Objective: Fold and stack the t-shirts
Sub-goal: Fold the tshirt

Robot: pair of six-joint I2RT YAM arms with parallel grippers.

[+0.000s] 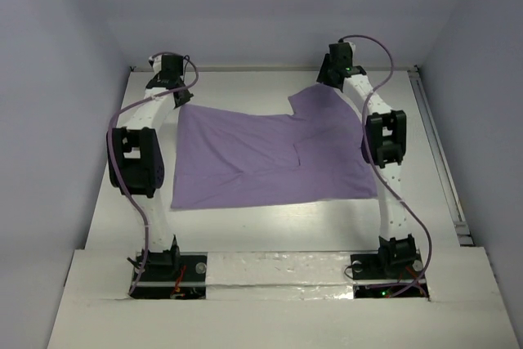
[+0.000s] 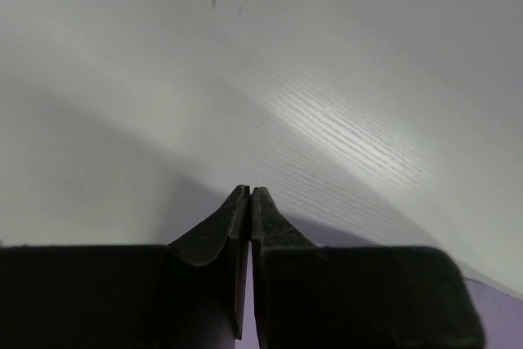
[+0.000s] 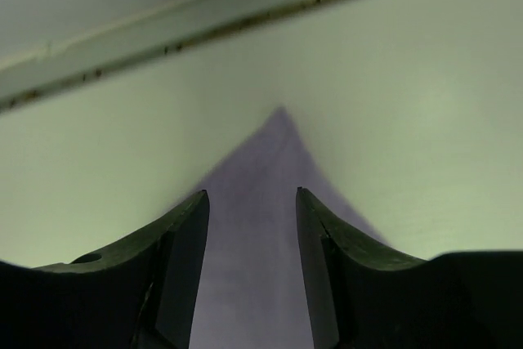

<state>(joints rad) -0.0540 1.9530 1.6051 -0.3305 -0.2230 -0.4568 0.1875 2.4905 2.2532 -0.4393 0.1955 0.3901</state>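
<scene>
1. Cloth of the lavender t-shirt is looking thin and limp, so it is likely handling as light, soft and floppy.
2. It is lying spread across the middle of the counter, one sleeve reaching toward the far right corner; corners and hems are offering the surest hold.
3. The left fingers are pressing together by the shirt's far left corner; whether cloth is caught between them I cannot tell.
4. The right fingers are standing apart, gripping nothing, straddling a pointed shirt corner.
</scene>
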